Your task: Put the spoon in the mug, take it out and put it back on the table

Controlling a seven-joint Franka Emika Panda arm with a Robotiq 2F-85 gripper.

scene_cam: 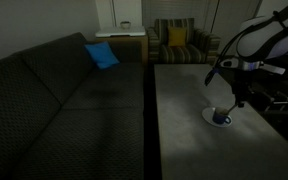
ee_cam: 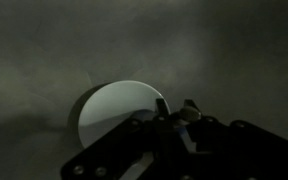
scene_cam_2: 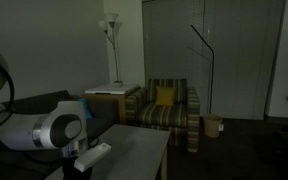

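Though the wrist view is dim, the jaws look pressed nearly together at the edge of the white saucer [ee_cam: 114, 112]; whether they pinch the spoon I cannot tell; in an exterior view they hang over the mug [scene_cam: 222, 118] on that saucer, on the table [scene_cam: 184, 110]; a dark sofa [scene_cam: 64, 100] flanks the table; a striped armchair [scene_cam: 176, 42] stands beyond.

The mug [scene_cam: 223, 118] stands on a saucer [scene_cam: 210, 117], which lies on the surface [scene_cam: 189, 135] toward its right edge. A sofa [scene_cam: 54, 100] runs along the surface's left side, with a sofa cushion [scene_cam: 101, 55] at its far end. Beyond the surface stands an armchair [scene_cam: 180, 50] with a chair cushion [scene_cam: 176, 38] on its seat. A cabinet [scene_cam: 124, 45] sits between sofa and armchair. A floor lamp [scene_cam_2: 112, 35] rises behind the cabinet, and a small bin [scene_cam_2: 213, 125] stands just right of the armchair.
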